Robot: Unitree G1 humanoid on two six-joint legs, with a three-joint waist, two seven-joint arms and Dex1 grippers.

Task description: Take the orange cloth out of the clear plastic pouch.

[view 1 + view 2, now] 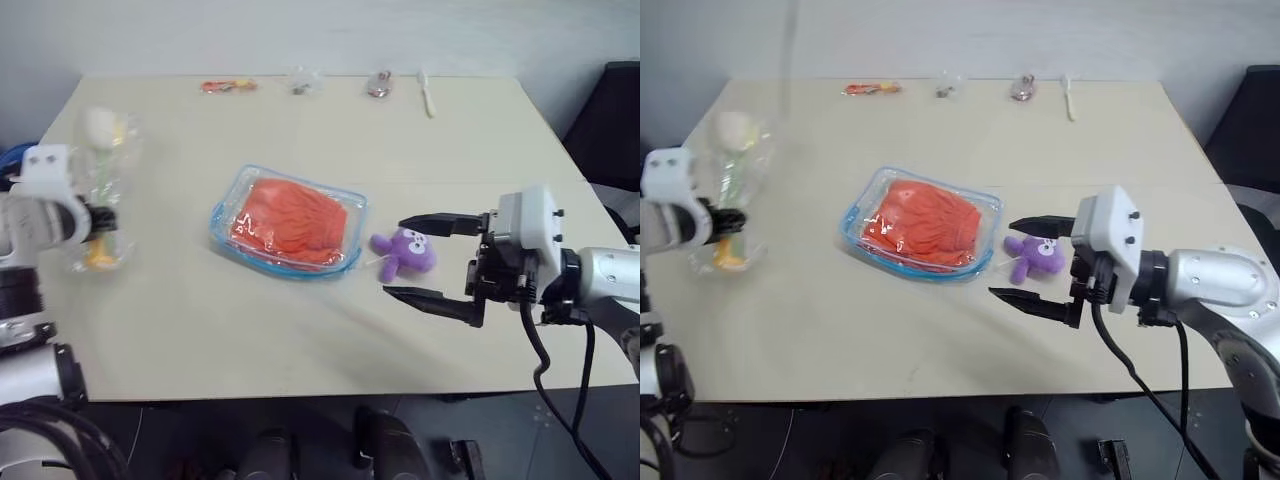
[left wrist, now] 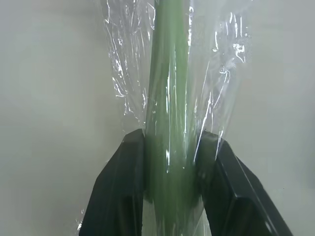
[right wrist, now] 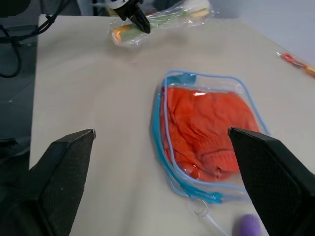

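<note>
The left tool (image 2: 170, 162) is clamped on a wrapped green stem (image 2: 170, 98) near the worktop's (image 1: 300, 330) left edge. The right tool (image 1: 425, 258) is held level, spread wide beside the purple toy (image 1: 405, 252). The orange cloth (image 1: 290, 220) is enclosed in the clear plastic pouch (image 1: 222, 215) mid-worktop, with bare surface around it.

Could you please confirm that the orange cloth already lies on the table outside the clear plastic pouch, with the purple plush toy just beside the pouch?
Not quite. The orange cloth is inside the clear plastic pouch, enclosed by its blue-trimmed edge, as the right wrist view shows. The rest holds: the purple plush toy lies on the table just beside the pouch.
</note>
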